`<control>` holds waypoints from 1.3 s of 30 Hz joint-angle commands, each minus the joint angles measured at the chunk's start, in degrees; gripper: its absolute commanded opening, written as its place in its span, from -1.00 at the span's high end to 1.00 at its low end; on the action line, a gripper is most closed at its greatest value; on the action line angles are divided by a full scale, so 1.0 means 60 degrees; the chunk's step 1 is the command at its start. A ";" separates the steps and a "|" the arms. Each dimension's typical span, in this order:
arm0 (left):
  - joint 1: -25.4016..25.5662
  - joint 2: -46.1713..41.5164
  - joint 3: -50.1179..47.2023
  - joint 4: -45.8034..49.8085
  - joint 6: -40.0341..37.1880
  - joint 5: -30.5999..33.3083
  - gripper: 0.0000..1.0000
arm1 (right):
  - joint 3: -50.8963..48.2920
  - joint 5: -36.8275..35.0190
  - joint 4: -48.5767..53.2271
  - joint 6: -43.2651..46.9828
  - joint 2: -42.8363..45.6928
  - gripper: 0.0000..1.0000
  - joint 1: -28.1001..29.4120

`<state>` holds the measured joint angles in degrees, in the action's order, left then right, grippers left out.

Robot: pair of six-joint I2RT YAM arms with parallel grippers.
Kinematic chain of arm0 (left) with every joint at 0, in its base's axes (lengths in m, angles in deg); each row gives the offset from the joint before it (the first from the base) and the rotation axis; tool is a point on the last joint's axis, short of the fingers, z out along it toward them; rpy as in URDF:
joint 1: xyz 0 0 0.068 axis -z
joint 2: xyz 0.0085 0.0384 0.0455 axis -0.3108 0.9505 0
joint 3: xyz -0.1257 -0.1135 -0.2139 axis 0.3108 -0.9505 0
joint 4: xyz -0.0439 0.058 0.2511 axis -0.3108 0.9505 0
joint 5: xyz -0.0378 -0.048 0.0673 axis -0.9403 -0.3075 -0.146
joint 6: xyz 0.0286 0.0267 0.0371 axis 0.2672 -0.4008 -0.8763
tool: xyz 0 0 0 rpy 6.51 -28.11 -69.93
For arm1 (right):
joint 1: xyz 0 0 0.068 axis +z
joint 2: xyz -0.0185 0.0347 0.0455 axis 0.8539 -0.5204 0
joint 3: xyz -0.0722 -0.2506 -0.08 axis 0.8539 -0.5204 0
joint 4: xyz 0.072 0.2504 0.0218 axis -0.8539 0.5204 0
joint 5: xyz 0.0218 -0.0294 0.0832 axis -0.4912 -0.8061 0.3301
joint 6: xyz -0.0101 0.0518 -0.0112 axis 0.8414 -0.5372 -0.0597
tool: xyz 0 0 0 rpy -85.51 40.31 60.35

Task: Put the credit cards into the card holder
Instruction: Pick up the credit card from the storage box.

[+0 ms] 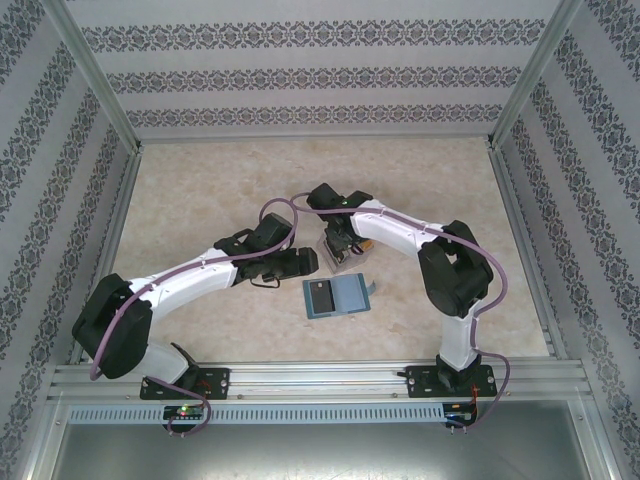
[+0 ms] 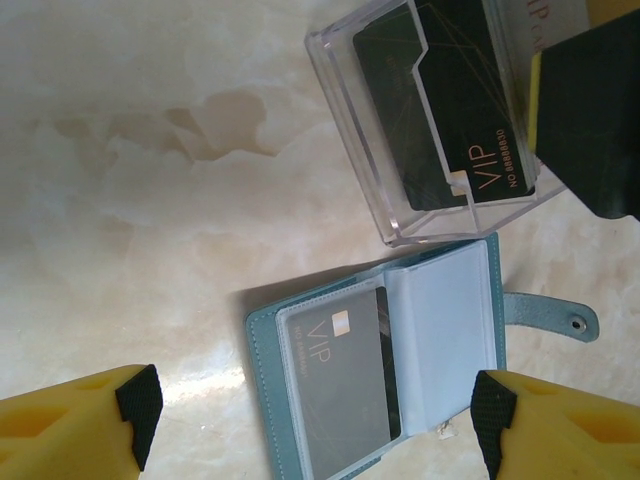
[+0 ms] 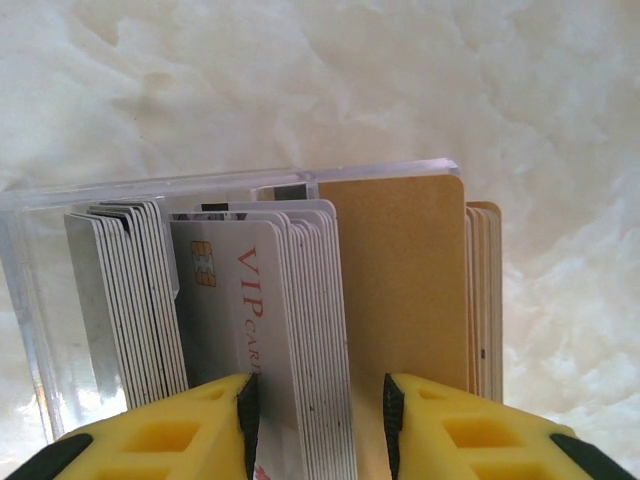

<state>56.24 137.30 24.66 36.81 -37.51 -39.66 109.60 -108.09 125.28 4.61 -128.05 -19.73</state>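
The teal card holder (image 1: 335,297) lies open on the table, a dark VIP credit card (image 2: 345,375) inside its clear left pocket. My left gripper (image 2: 315,402) hovers over the card holder (image 2: 262,400), open wide and holding nothing. More credit cards stand in a clear box (image 1: 347,250): silver ones (image 3: 300,300), tan ones (image 3: 400,280) and a dark one (image 2: 450,110). My right gripper (image 3: 318,395) reaches into the box, open. Its jaws straddle a bunch of silver cards, the left pad against the front card and a gap at the right pad.
The clear box (image 2: 345,120) sits just behind the card holder, almost touching it. The holder's clasp strap (image 2: 550,315) sticks out to one side. Patterned walls (image 1: 60,200) and metal rails enclose the marbled table (image 1: 200,190).
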 commanded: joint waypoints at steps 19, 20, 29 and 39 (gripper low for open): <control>-0.0118 0.0027 -0.0005 -0.0233 0.0193 -0.0104 -0.66 | -0.0046 -0.0832 0.0203 0.0269 0.0315 0.55 -0.0194; -0.0117 0.0048 -0.0010 -0.0246 0.0190 -0.0100 -0.66 | -0.0058 -0.0835 0.0196 0.0266 0.0339 0.57 -0.0189; -0.0122 0.0171 0.0044 -0.0280 0.0192 -0.0196 -0.66 | -0.0086 -0.0827 0.0160 0.0282 0.0527 0.78 -0.0217; -0.0117 0.0189 0.0019 -0.0267 0.0179 -0.0234 -0.66 | -0.0081 -0.0620 0.0225 0.0226 0.0814 0.85 -0.0223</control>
<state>56.24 138.06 24.64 36.77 -37.07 -40.75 109.54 -111.00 125.59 6.25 -125.63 -20.64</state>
